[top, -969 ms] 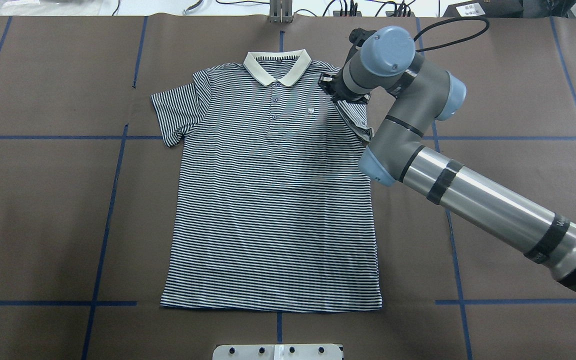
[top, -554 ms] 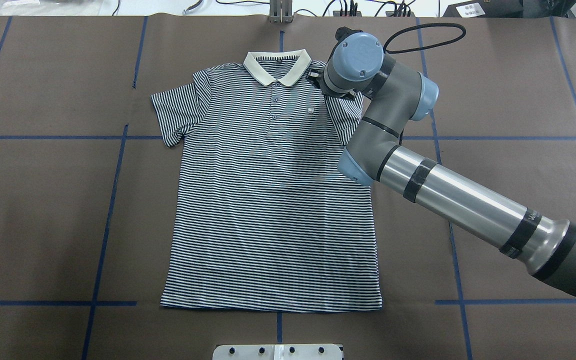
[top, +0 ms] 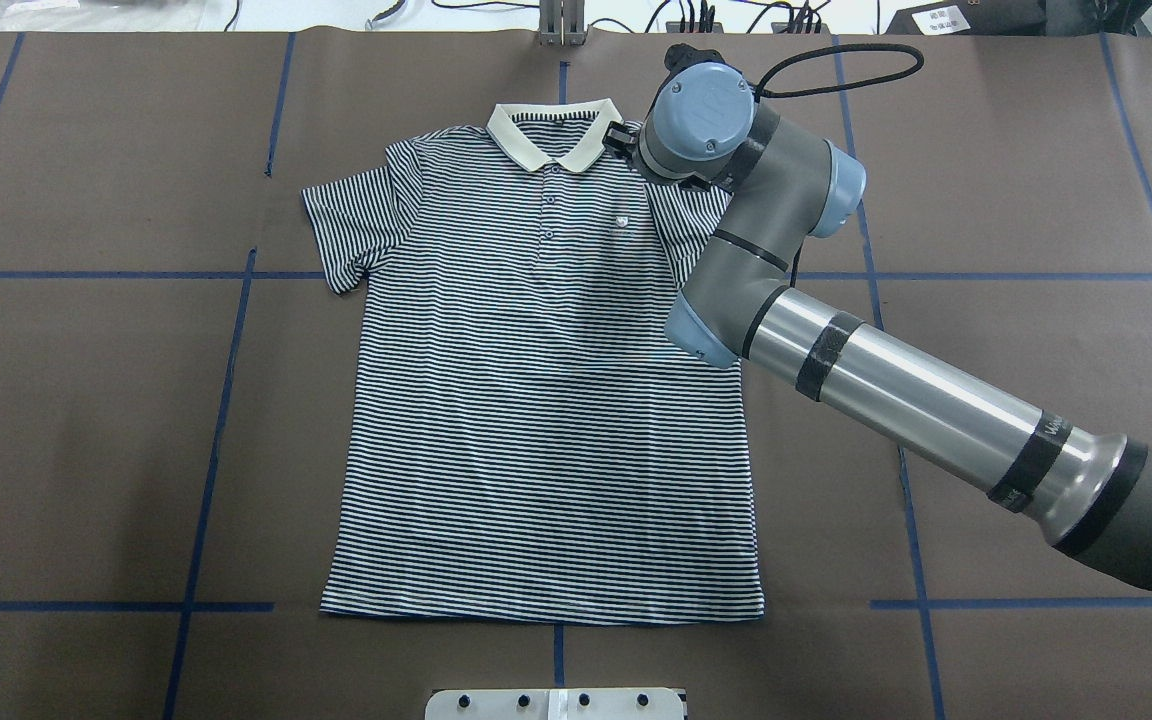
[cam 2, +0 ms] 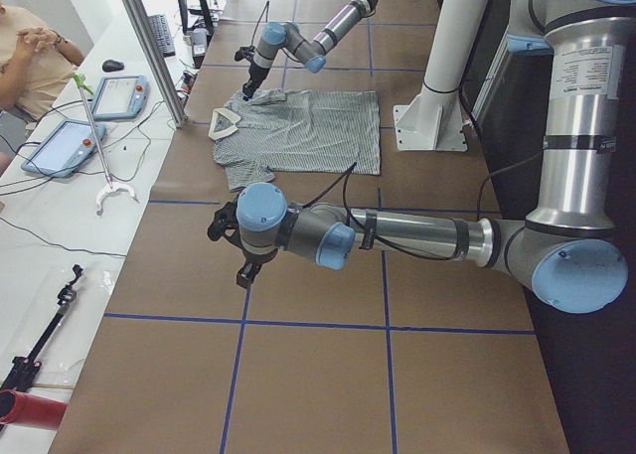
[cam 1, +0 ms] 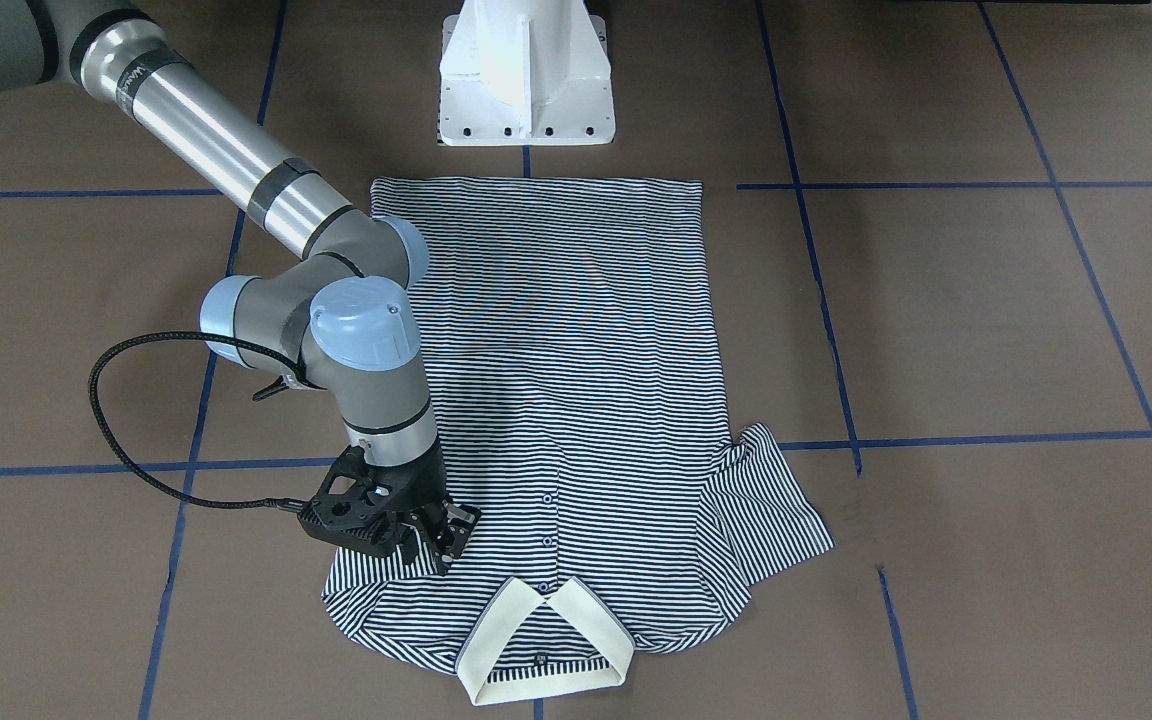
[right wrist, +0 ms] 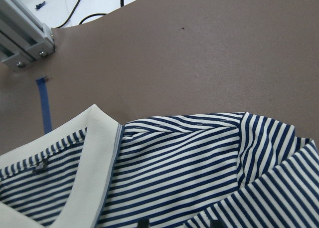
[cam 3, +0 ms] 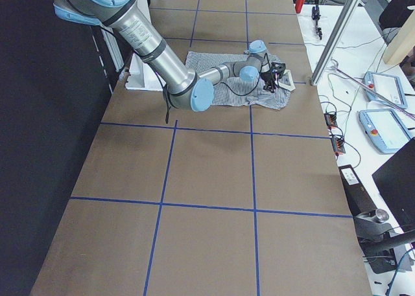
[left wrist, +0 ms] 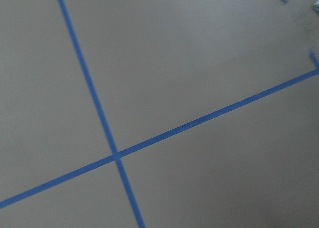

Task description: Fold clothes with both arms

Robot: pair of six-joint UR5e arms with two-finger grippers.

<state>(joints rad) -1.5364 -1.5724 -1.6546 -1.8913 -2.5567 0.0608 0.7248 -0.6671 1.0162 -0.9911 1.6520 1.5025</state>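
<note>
Your striped shirt [top: 536, 420] lies flat mid-counter [top: 86, 420], front up. Its cream collar [top: 591, 145] is toward the top of the overhead frame and its hem toward the bottom. The sleeve at frame left [top: 346, 225] is spread out; the sleeve at frame right [top: 691, 225] is folded in over the shoulder. The right arm [top: 896, 390] enters from lower right, wrist over that shoulder, just beside the collar. The right jaws point down at the folded sleeve, and in the wrist view their tips stand apart. The left arm [cam 2: 417, 237] is held high over bare counter, well apart from the shirt. Its wrist view gives only blue tape lines [left wrist: 117, 155]. Left jaws: can't tell if parted or closed.
</note>
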